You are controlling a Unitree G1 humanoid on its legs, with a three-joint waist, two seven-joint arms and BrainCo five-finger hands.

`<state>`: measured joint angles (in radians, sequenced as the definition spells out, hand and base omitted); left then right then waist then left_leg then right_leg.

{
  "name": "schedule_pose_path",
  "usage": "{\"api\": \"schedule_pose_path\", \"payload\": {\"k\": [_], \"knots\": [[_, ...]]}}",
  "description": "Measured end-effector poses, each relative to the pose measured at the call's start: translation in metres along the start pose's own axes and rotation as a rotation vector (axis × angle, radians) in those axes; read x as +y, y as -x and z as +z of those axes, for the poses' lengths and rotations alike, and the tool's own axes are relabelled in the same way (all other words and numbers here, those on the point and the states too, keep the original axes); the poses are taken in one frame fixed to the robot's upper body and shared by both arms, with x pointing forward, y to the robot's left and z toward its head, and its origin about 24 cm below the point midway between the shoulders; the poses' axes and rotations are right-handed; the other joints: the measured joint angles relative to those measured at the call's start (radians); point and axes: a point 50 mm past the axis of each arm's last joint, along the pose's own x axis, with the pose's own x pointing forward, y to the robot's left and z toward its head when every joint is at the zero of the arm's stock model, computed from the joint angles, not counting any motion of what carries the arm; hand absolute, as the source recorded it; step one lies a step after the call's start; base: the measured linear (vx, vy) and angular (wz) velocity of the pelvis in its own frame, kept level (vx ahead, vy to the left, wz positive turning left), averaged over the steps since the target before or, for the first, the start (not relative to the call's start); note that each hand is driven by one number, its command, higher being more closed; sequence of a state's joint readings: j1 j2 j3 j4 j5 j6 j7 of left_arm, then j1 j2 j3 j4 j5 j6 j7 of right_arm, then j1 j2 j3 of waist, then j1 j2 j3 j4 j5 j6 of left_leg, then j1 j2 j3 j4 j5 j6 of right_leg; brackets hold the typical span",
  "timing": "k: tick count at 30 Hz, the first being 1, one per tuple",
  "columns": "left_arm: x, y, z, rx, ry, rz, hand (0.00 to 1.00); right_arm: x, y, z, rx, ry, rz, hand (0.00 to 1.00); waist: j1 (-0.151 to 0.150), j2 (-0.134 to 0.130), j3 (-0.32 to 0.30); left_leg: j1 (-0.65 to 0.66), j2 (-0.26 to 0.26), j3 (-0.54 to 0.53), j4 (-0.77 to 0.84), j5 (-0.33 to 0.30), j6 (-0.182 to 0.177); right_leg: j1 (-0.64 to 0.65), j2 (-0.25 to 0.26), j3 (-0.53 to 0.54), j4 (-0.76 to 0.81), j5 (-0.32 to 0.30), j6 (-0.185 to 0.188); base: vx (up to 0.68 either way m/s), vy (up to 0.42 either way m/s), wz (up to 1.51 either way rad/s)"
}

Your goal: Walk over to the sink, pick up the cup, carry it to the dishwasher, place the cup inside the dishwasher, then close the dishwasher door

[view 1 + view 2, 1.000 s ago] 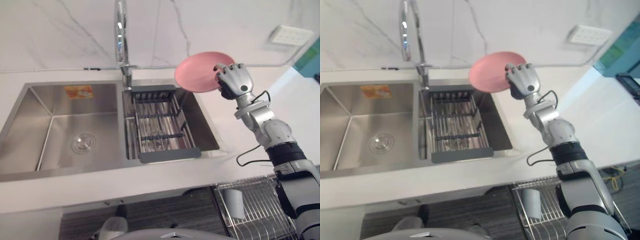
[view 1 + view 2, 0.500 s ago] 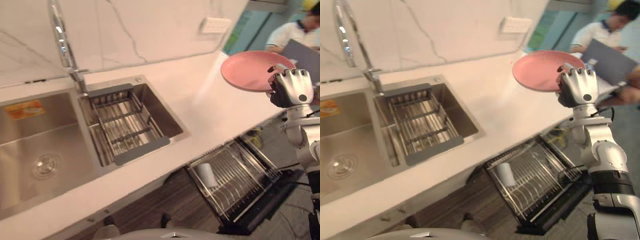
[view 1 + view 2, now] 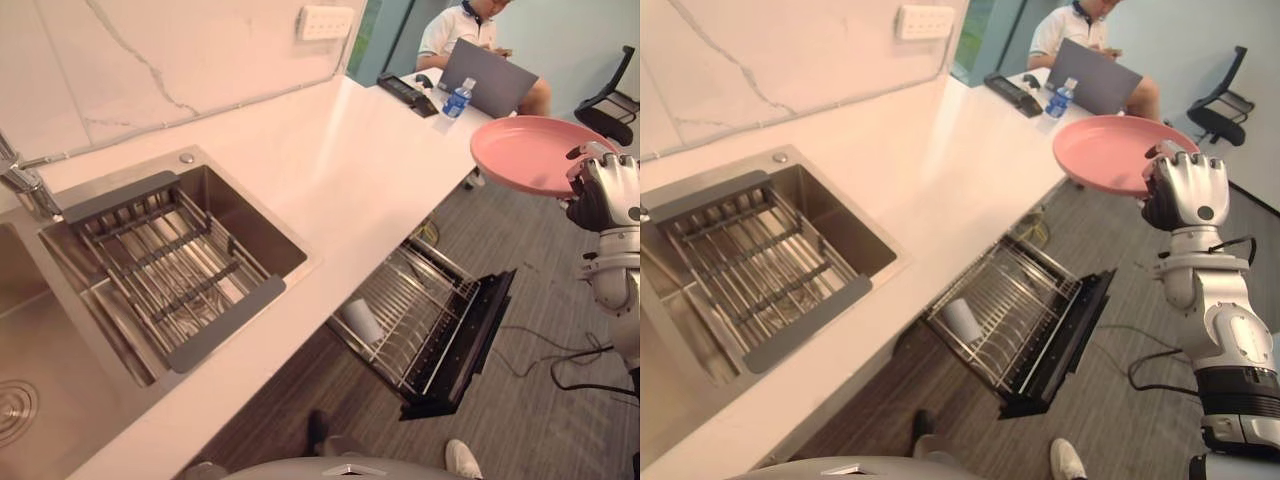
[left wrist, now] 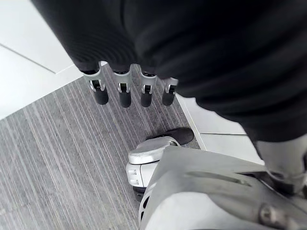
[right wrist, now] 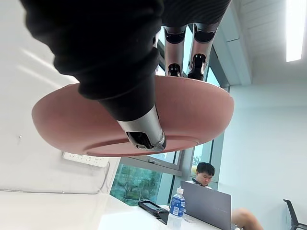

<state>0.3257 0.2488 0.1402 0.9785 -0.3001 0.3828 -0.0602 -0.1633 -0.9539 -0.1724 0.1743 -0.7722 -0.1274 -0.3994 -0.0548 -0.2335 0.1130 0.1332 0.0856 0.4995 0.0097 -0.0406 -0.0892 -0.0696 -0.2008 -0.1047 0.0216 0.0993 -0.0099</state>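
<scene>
Here, a white cup (image 3: 362, 320) sits in the pulled-out wire rack (image 3: 425, 300), at the rack's corner nearest the counter edge. The rack rests over the lowered dishwasher door (image 3: 483, 325), which lies open and dark above the grey floor (image 3: 540, 420).

Well apart from it, up past the counter's edge, the right hand (image 3: 605, 195) holds a pink plate (image 3: 520, 155) roughly level. Its fingers (image 5: 173, 52) curl over the plate's rim and the thumb presses across the underside, so the plate is pinched between them.

The white counter (image 3: 340, 160) runs from the sink (image 3: 255, 225) to its far end. A grey-framed wire basket (image 3: 225, 320) spans the sink's nearer basin. At the counter's far end a small water bottle (image 3: 456, 98) stands beside a laptop (image 3: 490, 85), and a seated person (image 3: 470, 20) is behind it.

The left hand (image 4: 124, 91) hangs over the floor, fingers straight and relaxed, holding nothing.
</scene>
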Motion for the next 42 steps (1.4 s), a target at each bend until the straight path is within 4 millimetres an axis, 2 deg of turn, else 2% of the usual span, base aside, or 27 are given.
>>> {"api": "schedule_pose_path", "payload": {"k": [2, 4, 9, 12, 17, 21, 24, 26, 29, 36, 37, 39, 42], "knots": [[0.002, 0.001, 0.004, -0.003, 0.000, 0.011, 0.00, 0.002, 0.003, -0.001, 0.000, 0.001, 0.010, 1.00, -0.003, -0.006, 0.002, -0.035, 0.024, -0.008, 0.064, -0.028, -0.007, -0.002, 0.005, -0.024, 0.001, 0.004, 0.006, 0.01, -0.042, 0.07], [0.002, 0.001, 0.008, -0.012, 0.017, 0.009, 0.00, 0.003, 0.006, -0.002, 0.005, 0.002, 0.008, 1.00, -0.001, 0.001, 0.004, -0.063, 0.050, -0.023, 0.134, -0.064, -0.012, -0.002, 0.017, -0.025, 0.001, 0.000, 0.008, -0.03, -0.051, -0.04], [-0.004, 0.001, 0.014, -0.024, 0.033, -0.010, 0.00, 0.006, 0.027, -0.029, 0.139, 0.000, 0.020, 1.00, -0.006, 0.036, 0.014, -0.122, 0.103, -0.066, 0.277, -0.124, -0.010, -0.005, 0.036, -0.054, 0.020, -0.018, 0.016, -0.09, -0.025, -0.05], [-0.009, 0.001, 0.013, -0.022, 0.041, -0.023, 0.00, 0.021, 0.048, -0.035, 0.193, -0.016, 0.079, 1.00, -0.005, 0.056, 0.011, -0.155, 0.125, -0.069, 0.325, -0.147, -0.003, -0.012, 0.039, -0.075, 0.022, -0.018, 0.015, -0.10, 0.009, -0.20], [-0.013, 0.000, 0.013, -0.019, 0.044, -0.035, 0.00, 0.048, 0.083, -0.029, 0.277, -0.082, 0.179, 1.00, -0.014, 0.074, 0.016, -0.169, 0.117, -0.067, 0.322, -0.146, -0.002, -0.036, 0.033, -0.078, 0.019, -0.032, -0.005, -0.07, 0.019, -0.21], [-0.014, 0.000, 0.014, -0.019, 0.043, -0.035, 0.00, 0.068, 0.108, -0.029, 0.360, -0.112, 0.259, 1.00, -0.024, 0.073, 0.018, -0.179, 0.105, -0.091, 0.325, -0.144, 0.002, -0.039, 0.029, -0.082, 0.024, -0.033, -0.003, -0.01, -0.007, 0.06], [-0.015, 0.000, 0.015, -0.020, 0.044, -0.039, 0.00, 0.076, 0.117, -0.024, 0.391, -0.140, 0.283, 1.00, -0.025, 0.076, 0.021, -0.193, 0.106, -0.108, 0.341, -0.146, 0.006, -0.041, 0.026, -0.091, 0.036, -0.033, -0.003, 0.01, -0.012, 0.16], [-0.016, 0.000, 0.016, -0.023, 0.043, -0.042, 0.00, 0.078, 0.120, -0.022, 0.397, -0.153, 0.286, 1.00, -0.025, 0.081, 0.023, -0.203, 0.106, -0.118, 0.354, -0.151, 0.013, -0.040, 0.025, -0.094, 0.040, -0.034, -0.002, 0.03, -0.006, 0.13], [-0.019, 0.001, 0.022, -0.038, 0.040, -0.050, 0.00, 0.080, 0.122, -0.019, 0.404, -0.166, 0.289, 1.00, -0.008, 0.088, 0.041, -0.204, 0.104, -0.121, 0.362, -0.157, 0.022, -0.039, 0.016, -0.099, 0.050, -0.036, 0.002, 0.03, 0.001, 0.06], [-0.022, 0.002, 0.036, -0.071, 0.030, -0.059, 0.00, 0.093, 0.121, -0.007, 0.424, -0.221, 0.302, 1.00, 0.001, 0.085, 0.083, -0.238, 0.098, -0.174, 0.392, -0.173, 0.028, -0.041, 0.007, -0.124, 0.082, -0.045, 0.028, 0.06, -0.013, 0.23], [-0.023, 0.002, 0.037, -0.074, 0.029, -0.061, 0.00, 0.094, 0.122, -0.006, 0.428, -0.225, 0.304, 1.00, 0.006, 0.087, 0.084, -0.238, 0.098, -0.176, 0.392, -0.173, 0.028, -0.041, 0.006, -0.128, 0.086, -0.041, 0.033, 0.09, -0.049, 0.20], [-0.026, 0.003, 0.041, -0.086, 0.023, -0.070, 0.00, 0.097, 0.120, -0.001, 0.414, -0.236, 0.318, 1.00, 0.020, 0.094, 0.096, -0.240, 0.096, -0.191, 0.394, -0.172, 0.024, -0.041, -0.003, -0.136, 0.105, -0.025, 0.070, 0.07, -0.052, 0.20], [-0.030, 0.003, 0.042, -0.086, 0.017, -0.078, 0.00, 0.107, 0.119, 0.012, 0.383, -0.257, 0.360, 1.00, 0.029, 0.106, 0.104, -0.244, 0.099, -0.209, 0.393, -0.172, 0.016, -0.040, -0.004, -0.155, 0.125, -0.042, 0.095, 0.03, -0.045, 0.12]]}}
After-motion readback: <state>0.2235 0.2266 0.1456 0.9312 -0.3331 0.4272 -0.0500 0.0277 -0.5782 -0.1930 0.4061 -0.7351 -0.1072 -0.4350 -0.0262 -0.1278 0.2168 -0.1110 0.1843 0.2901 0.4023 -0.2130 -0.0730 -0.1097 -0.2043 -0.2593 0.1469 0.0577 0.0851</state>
